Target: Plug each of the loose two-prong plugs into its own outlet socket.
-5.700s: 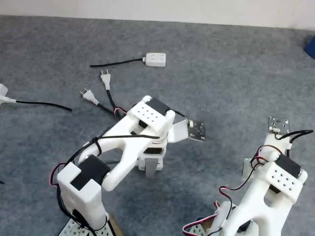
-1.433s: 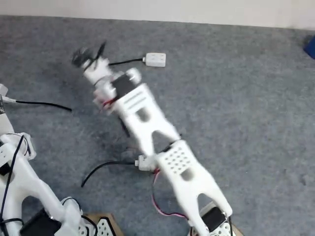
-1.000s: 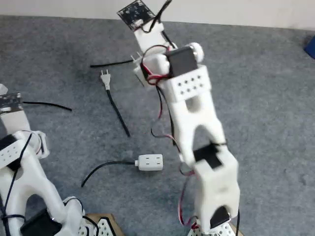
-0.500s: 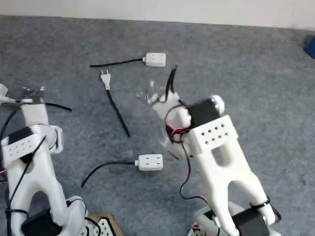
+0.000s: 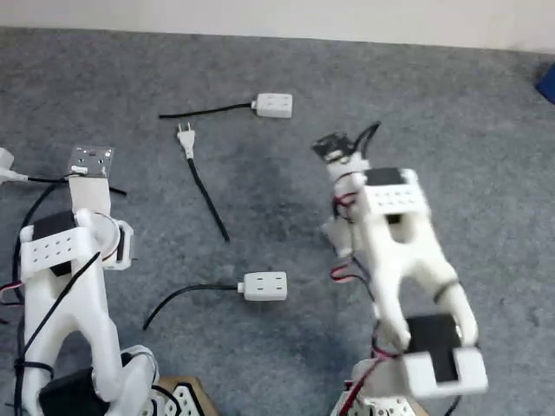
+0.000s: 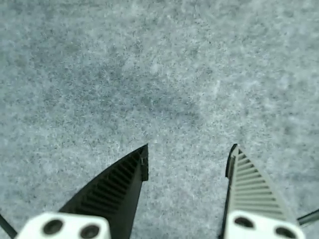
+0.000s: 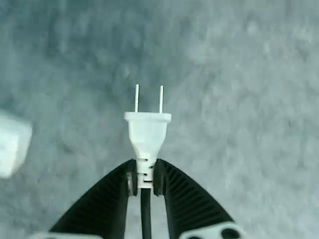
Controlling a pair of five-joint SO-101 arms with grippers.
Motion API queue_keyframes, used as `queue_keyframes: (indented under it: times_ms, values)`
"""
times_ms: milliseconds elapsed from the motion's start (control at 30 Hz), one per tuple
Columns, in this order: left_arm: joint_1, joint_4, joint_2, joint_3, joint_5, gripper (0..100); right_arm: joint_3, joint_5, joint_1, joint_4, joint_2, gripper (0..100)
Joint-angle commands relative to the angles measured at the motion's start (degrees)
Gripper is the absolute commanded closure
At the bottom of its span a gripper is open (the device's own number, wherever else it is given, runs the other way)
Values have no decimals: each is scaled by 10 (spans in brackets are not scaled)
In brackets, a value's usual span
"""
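You're swinging the right gripper [image 7: 144, 174] back from across the carpet [image 5: 451, 104], clamped on one plug [image 7: 147, 130], so lining up with the near socket [image 5: 264, 286] probably comes next. The second plug [image 5: 186, 134] is lying loose; your left gripper [image 6: 187, 162] is hanging wide open.

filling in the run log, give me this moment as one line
right gripper: shut on plug | left gripper: open over carpet | second plug: loose on carpet | far socket, near socket: empty
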Motion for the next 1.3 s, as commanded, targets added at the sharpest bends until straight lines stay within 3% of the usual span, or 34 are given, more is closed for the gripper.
queue_keyframes:
  times_ms: [0,233,433,700,1033,1267]
  values:
    - [5,5,-22,-20,-3,751,-57,-27,-39,-39,90,991]
    - [8,4,-18,-22,-3,751,-119,-31,-17,-80,228,991]
    - [8,-22,-17,-20,-3,751,-116,-29,22,-102,232,991]
    - [49,-21,-17,-21,1,751,-116,-29,10,-39,230,985]
    - [59,-20,-17,-22,1,751,-116,-31,7,-40,229,990]
    - [153,-19,-17,-101,1,747,-168,-69,-44,-36,131,990]
